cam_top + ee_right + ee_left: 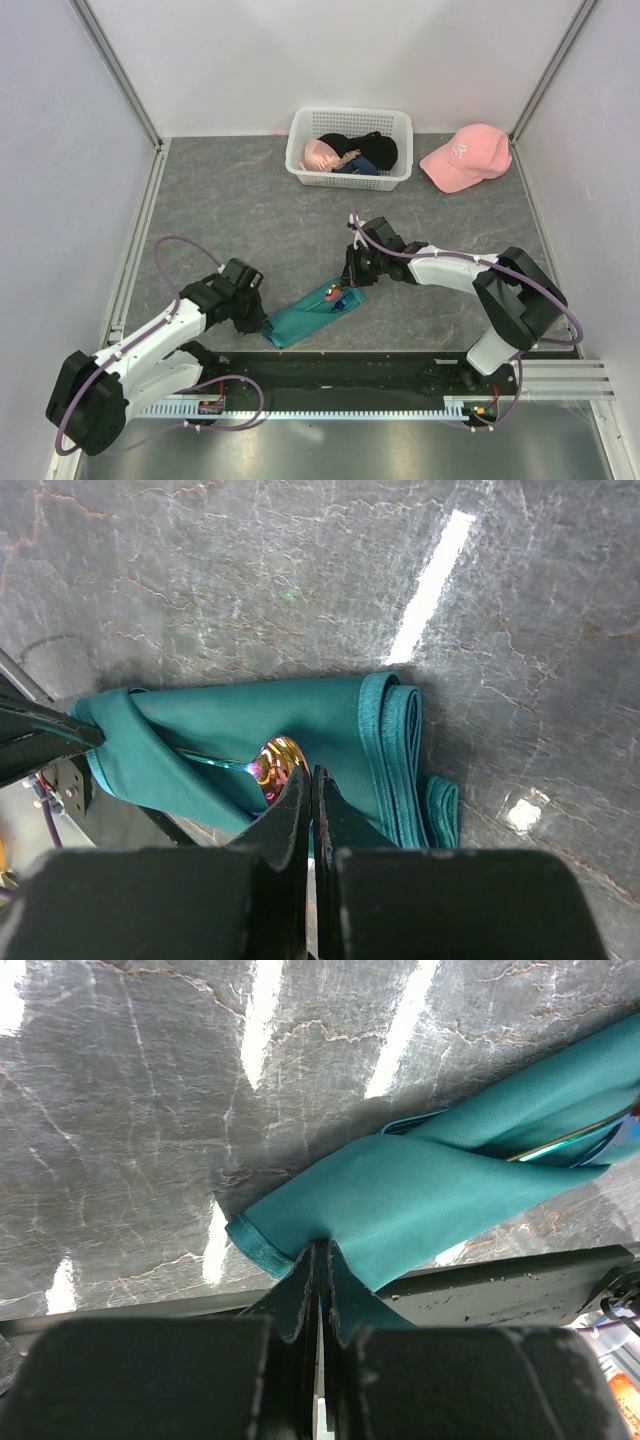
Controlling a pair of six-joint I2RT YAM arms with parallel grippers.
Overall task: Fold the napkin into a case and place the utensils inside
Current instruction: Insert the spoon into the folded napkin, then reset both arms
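Observation:
The teal napkin (303, 322) lies folded into a narrow strip near the table's front edge. Both utensils are tucked into it: a red-purple spoon head (331, 293) and a blue piece (345, 300) stick out at its right end. My left gripper (262, 322) is shut on the napkin's (420, 1200) lower-left corner, and a yellow-green stem (560, 1144) shows inside the fold. My right gripper (312, 777) is shut, its tips against the napkin (250, 715) beside the shiny spoon head (270, 765). I cannot tell whether it pinches cloth.
A white lattice basket (350, 112) with black and pink garments stands at the back, and a pink cap (465, 155) lies to its right. A black rail (340, 375) runs along the near edge just below the napkin. White walls enclose the table.

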